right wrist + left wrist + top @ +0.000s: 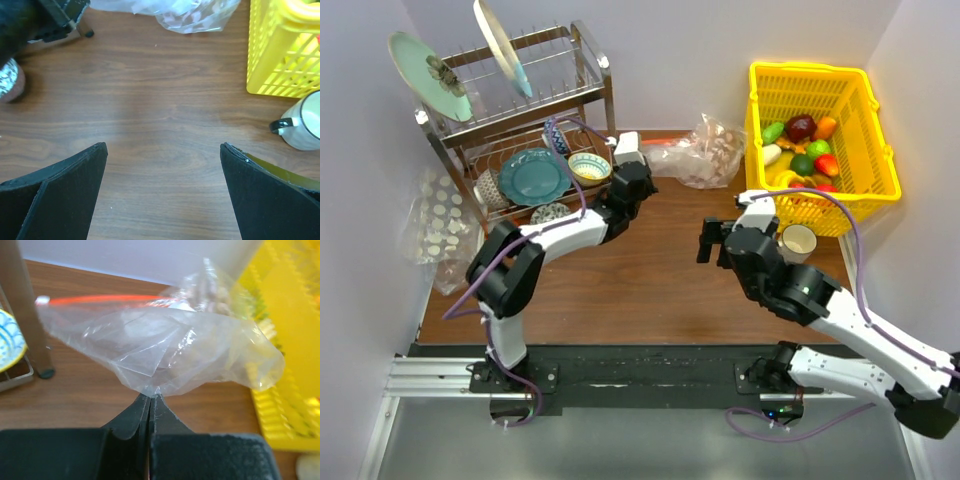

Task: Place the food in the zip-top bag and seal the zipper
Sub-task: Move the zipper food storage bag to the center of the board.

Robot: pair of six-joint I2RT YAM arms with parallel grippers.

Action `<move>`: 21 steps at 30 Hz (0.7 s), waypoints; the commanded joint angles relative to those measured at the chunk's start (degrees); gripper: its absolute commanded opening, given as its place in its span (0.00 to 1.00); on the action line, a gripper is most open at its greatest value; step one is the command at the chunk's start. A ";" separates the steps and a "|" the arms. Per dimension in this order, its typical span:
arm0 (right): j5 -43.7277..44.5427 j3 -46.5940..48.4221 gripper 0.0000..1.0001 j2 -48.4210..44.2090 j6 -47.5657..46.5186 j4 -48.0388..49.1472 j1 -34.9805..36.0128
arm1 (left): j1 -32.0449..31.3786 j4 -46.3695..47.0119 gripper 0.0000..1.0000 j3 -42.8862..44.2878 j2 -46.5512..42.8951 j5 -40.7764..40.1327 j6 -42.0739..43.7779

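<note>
Zip-top bag (165, 350) sat at the far side of the table (650, 280), between the dish rack (590, 60) and the yellow basket (806, 68). It was crumpled and clear, and one fold of its thin plastic was caught in the left gripper (151, 394). That gripper's jaws were pressed together on the film, with no gap showing between them. The zipper (100, 300) ran as a thin red-orange line along the bag's far edge, with its tiny white end piece toward the rack. Whether the mouth was open or sealed could not be told from the wrist view. Nothing could be seen inside the bag.

All the food (810, 150) lay in the basket at the table's right rear corner, well apart from the bag's mouth: green, red, orange and yellow pieces and a dark-red piece (801, 126) heaped together.

Just behind the held bag lay a pinkish bag (715, 150), wrinkled, close to the basket's left wall. A white mug (798, 240) stood in front of the basket. The right gripper (163, 145) hovered over bare wood near the mug, its jaws spread wide and holding nothing. A teal plate (535, 175) and a small bowl (590, 167) rested on the rack's lower shelf. A dotted bag (440, 215) lay at the table's left edge.
</note>
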 commanded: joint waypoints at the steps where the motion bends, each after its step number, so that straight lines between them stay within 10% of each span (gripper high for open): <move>1: 0.50 4.06 0.99 3.22 0.38 2.86 -0.23 | -2.59 3.11 0.00 -5.51 -9.63 2.94 1.15; 21: -2.48 -6.56 0.99 -3.02 6.44 0.40 -0.50 | -2.68 -7.70 0.00 -47.16 -47.06 17.79 -3.60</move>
